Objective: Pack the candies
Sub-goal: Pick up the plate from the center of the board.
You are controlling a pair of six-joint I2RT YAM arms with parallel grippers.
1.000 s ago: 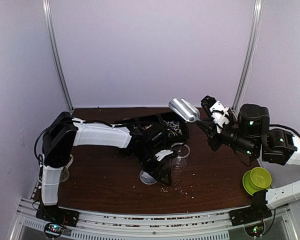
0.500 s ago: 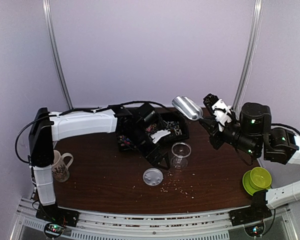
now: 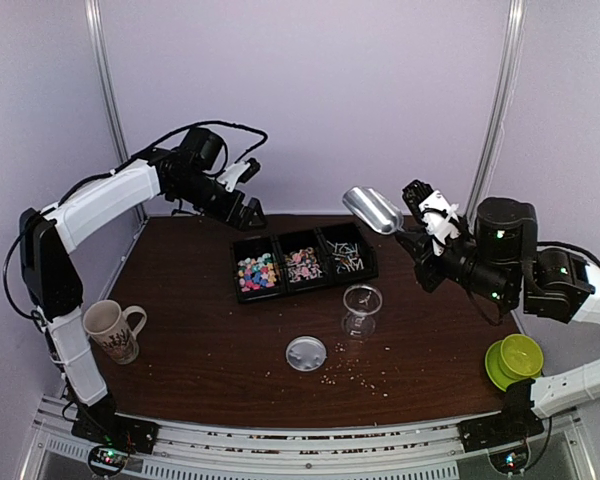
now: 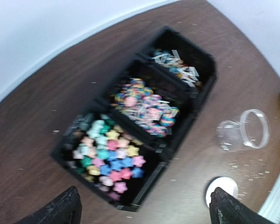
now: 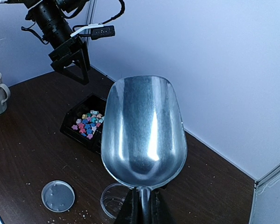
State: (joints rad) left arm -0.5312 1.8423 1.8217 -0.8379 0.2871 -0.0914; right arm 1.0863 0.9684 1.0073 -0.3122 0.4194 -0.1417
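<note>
The candies lie in a black three-compartment tray [image 3: 280, 244]: star-shaped ones [image 3: 257, 270] on the left, wrapped ones [image 3: 303, 263] in the middle, more [image 3: 345, 255] on the right. The left wrist view shows the stars [image 4: 107, 151] and the wrapped ones [image 4: 144, 105] below it. A clear plastic cup [image 3: 360, 305] and its lid [image 3: 306, 353] are in front of the tray. My left gripper [image 3: 245, 215] is open and empty, raised high behind the tray's left end. My right gripper [image 3: 412, 240] is shut on the handle of an empty metal scoop [image 5: 143, 128], held in the air right of the tray.
A patterned mug [image 3: 113, 330] stands at the left edge. A green bowl [image 3: 515, 360] sits at the front right. Pale crumbs [image 3: 355, 375] are scattered in front of the cup. The back wall is close behind the tray.
My left arm has risen from low over the cup and lid, back and to the left, uncovering the tray. The scoop has barely moved.
</note>
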